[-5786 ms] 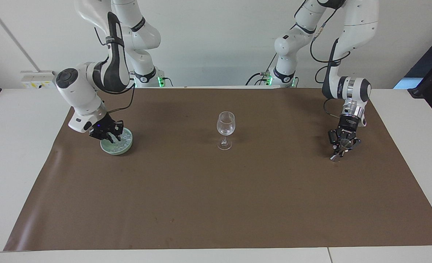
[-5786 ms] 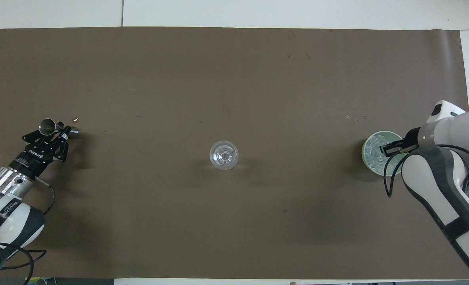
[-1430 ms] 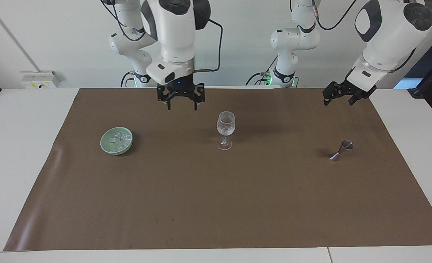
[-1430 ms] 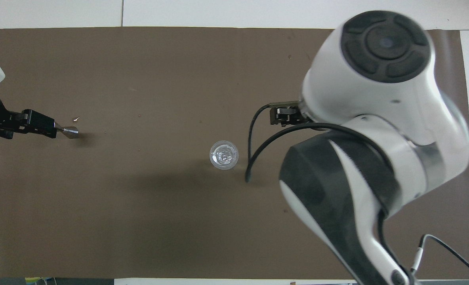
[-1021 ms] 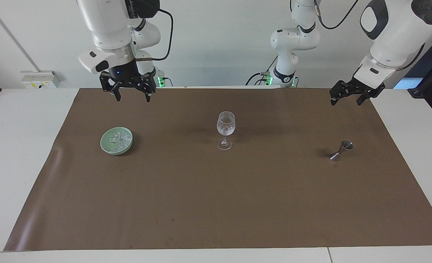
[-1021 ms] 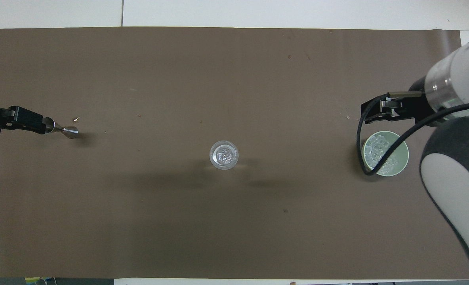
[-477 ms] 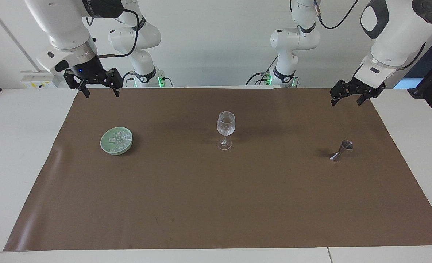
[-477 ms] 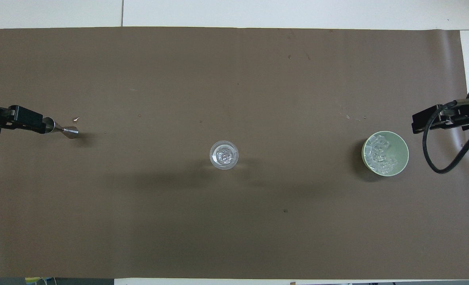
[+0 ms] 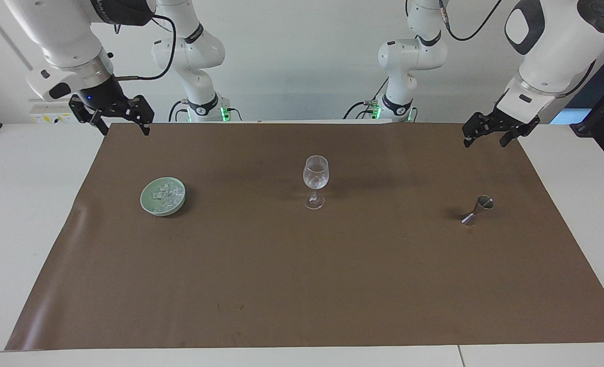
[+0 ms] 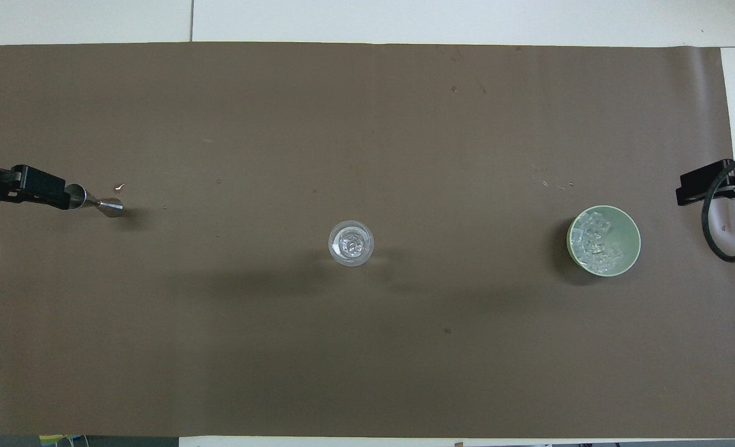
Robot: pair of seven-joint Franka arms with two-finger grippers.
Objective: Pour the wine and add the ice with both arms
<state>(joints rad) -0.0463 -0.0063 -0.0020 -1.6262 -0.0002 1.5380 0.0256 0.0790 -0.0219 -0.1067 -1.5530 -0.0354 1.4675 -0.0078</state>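
Observation:
A clear stemmed wine glass (image 9: 316,178) stands mid-mat, with clear ice chunks in its bowl (image 10: 351,243). A heap of ice (image 9: 164,194) lies in a green bowl (image 9: 149,204) toward the right arm's end; the overhead view shows the ice (image 10: 596,242) and the bowl (image 10: 631,239) too. A small steel jigger (image 9: 478,209) stands toward the left arm's end and shows in the overhead view (image 10: 97,202). My right gripper (image 9: 125,130) is open and empty, raised over the mat's edge. My left gripper (image 9: 484,142) is open and empty, raised over the mat's edge.
A brown mat (image 9: 302,285) covers most of the white table (image 9: 21,214). In the overhead view only the grippers' tips show, the left (image 10: 45,189) and the right (image 10: 693,188), at the mat's two ends.
My right gripper left the bowl, passed by the glass, then swung back open to the mat's edge at its own end. My left gripper let go of the jigger and rose.

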